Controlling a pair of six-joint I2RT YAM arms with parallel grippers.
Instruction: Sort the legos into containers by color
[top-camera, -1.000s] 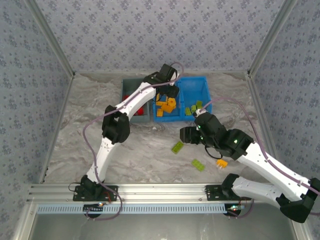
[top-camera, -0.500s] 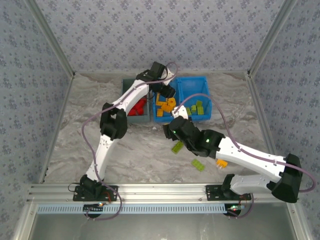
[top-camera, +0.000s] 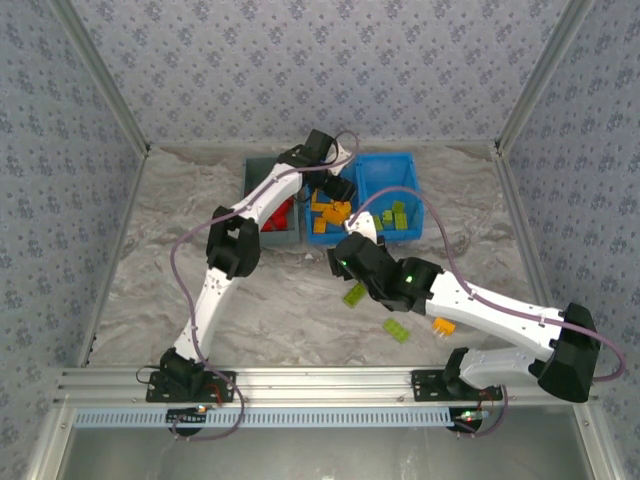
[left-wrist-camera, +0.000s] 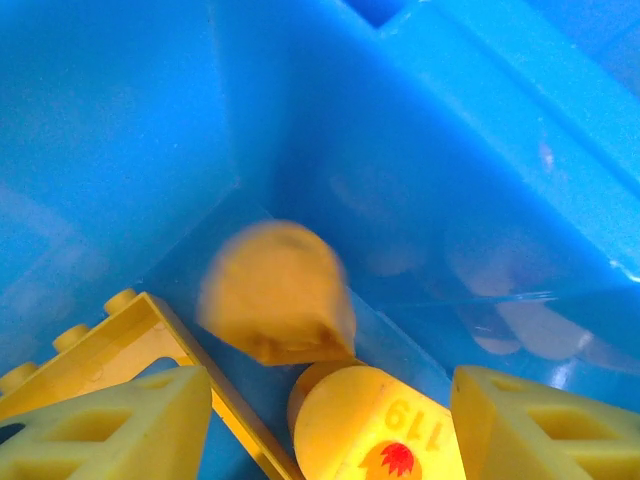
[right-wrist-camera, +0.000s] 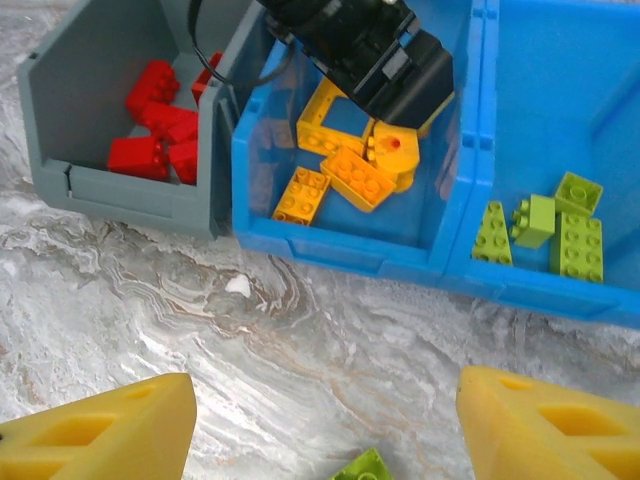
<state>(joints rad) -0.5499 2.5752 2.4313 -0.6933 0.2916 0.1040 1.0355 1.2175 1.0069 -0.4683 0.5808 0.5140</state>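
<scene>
Both jaws spread: left gripper (top-camera: 336, 190) inside blue bin (right-wrist-camera: 340, 256), right gripper (right-wrist-camera: 320, 430) hovering.

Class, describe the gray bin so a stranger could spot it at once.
At the far side of the table three bins stand together. The gray bin is left of the blue bins; it alone holds red bricks.

We count three bins: one gray bin (right-wrist-camera: 120, 190) and two blue bins side by side. On the table (right-wrist-camera: 300, 350) lie two green bricks (top-camera: 354, 294) and one orange brick (top-camera: 443, 326). The right blue bin holds four green bricks (right-wrist-camera: 572, 245). The left blue bin shows at least three orange bricks (right-wrist-camera: 358, 178). The red bricks (right-wrist-camera: 135, 155) overlap, so we count about five.
</scene>
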